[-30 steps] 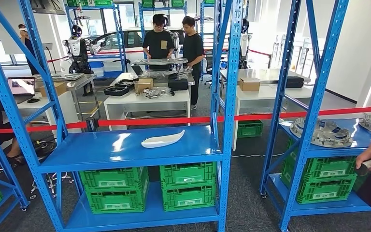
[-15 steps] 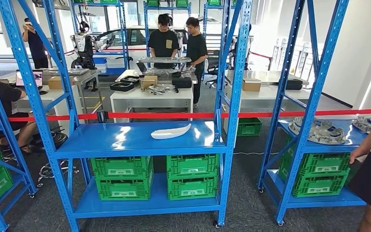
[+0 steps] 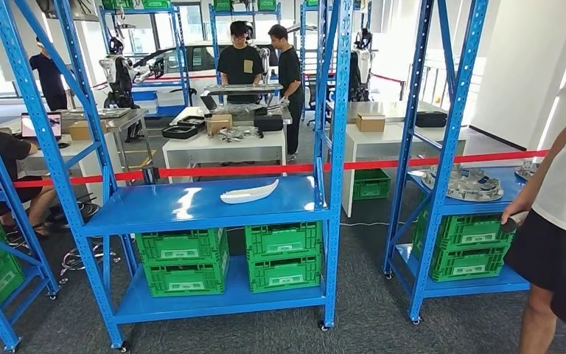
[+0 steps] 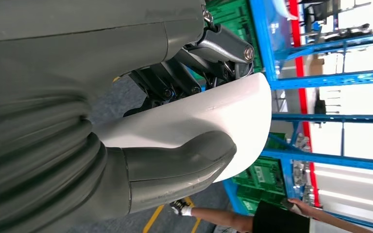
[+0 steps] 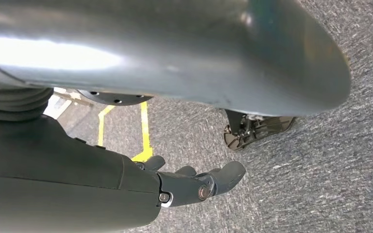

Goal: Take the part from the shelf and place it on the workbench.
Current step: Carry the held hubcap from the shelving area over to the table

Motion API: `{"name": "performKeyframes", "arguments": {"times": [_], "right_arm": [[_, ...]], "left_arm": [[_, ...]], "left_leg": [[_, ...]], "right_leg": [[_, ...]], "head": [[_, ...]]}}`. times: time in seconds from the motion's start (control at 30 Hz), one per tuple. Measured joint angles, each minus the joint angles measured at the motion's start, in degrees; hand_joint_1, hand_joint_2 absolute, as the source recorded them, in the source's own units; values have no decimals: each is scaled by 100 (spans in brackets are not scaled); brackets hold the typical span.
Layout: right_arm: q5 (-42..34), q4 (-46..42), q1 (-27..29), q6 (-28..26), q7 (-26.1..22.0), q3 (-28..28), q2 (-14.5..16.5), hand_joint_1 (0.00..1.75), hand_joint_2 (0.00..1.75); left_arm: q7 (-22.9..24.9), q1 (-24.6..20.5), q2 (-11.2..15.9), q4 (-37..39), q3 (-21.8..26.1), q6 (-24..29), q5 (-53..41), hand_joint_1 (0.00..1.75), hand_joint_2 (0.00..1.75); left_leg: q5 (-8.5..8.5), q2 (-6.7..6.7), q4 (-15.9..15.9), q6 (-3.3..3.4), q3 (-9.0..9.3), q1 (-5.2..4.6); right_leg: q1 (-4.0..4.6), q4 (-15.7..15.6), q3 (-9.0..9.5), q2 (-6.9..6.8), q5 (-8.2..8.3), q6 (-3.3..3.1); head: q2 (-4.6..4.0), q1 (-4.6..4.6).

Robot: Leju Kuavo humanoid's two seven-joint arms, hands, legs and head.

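where the left wrist view looked past the grey cover, the left hand (image 4: pixel 175 145) gripped a white curved part (image 4: pixel 213 121), thumb (image 4: pixel 184 162) pressed across its face and dark fingers (image 4: pixel 175 82) behind it. on the middle blue shelf (image 3: pixel 191 214) in the head view lay a second white part (image 3: pixel 248 195), flat, just right of centre; green crates (image 3: pixel 228 258) sat on the tier below. a red tape (image 3: pixel 265 170) ran behind the racks. at far right stood a person (image 3: pixel 560 214). the right hand (image 5: pixel 194 184) hung over grey carpet (image 5: pixel 320 160), fingers loosely extended, grasping nothing.
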Motion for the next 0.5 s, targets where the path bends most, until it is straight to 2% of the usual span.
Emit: {"name": "performKeyframes", "arguments": {"times": [0.03,0.07,0.1,0.13,0.17,0.23,0.27,0.3,0.33,0.4,0.43,0.47,0.5], "right_arm": [[-5,0,-1,6,-50,0,0,0,0],[-9,0,0,10,-95,0,0,0,0],[-11,0,0,14,-123,0,0,0,0],[-11,0,1,17,-141,0,0,0,0],[-12,0,3,19,-152,0,0,0,0],[-12,0,16,21,-159,0,0,0,0],[-11,0,27,26,-160,0,0,0,0],[-11,0,38,37,-169,0,1,0,0],[-15,0,45,53,-191,0,2,0,0],[-22,0,44,84,-252,0,4,0,0],[-21,0,41,93,-268,0,4,0,0],[-14,0,40,101,-264,0,4,0,0],[-5,0,40,110,-251,0,4,0,0]], "left_arm": [[2,-1,-5,26,-3,-7,1,175,175],[1,-4,-11,44,-7,-7,4,175,175],[-2,-8,-16,57,-13,-8,8,175,175],[-6,-10,-20,69,-21,-8,14,175,175],[-10,-9,-23,82,-28,-8,20,175,175],[-18,6,-26,117,-40,-8,30,175,175],[-23,11,-26,135,-43,-10,33,175,175],[-32,12,-26,149,-46,-12,34,175,175],[-41,8,-27,158,-52,-14,34,175,175],[-66,0,-27,176,-64,-16,34,175,175],[-73,-1,-26,190,-69,-16,34,175,175],[-80,-3,-25,208,-73,-16,35,175,175],[-87,-5,-24,227,-74,-16,38,175,175]], "left_leg": [[153,0,-240,-9,228,17],[221,-3,-607,-13,512,30],[217,-13,-1009,-4,795,26],[164,-24,-1328,18,994,19],[105,-35,-1520,53,1090,2],[142,-39,-1609,166,1052,-21],[193,-33,-1612,226,1003,-24],[245,-24,-1618,284,952,-22],[298,-14,-1620,329,894,-20],[394,1,-1595,377,758,-42],[440,8,-1576,387,681,-56],[484,13,-1554,393,605,-68],[526,15,-1529,395,530,-79]], "right_leg": [[-7,30,-85,1,47,24],[-10,60,-162,2,85,54],[-9,89,-223,2,121,88],[-6,108,-271,2,167,122],[-1,112,-309,1,220,154],[-18,103,-373,7,317,218],[-30,138,-413,15,278,250],[-40,258,-473,25,137,279],[-46,495,-555,36,-101,300],[-43,1233,-740,42,-652,319],[-39,1564,-785,43,-800,315],[-31,1748,-757,45,-820,301],[-17,1729,-632,47,-723,274]], "head": [[0,-2],[0,-4],[0,-6],[0,-4],[0,-2],[0,5],[0,8],[0,15],[0,22],[0,34],[0,36],[0,38],[0,40]]}}
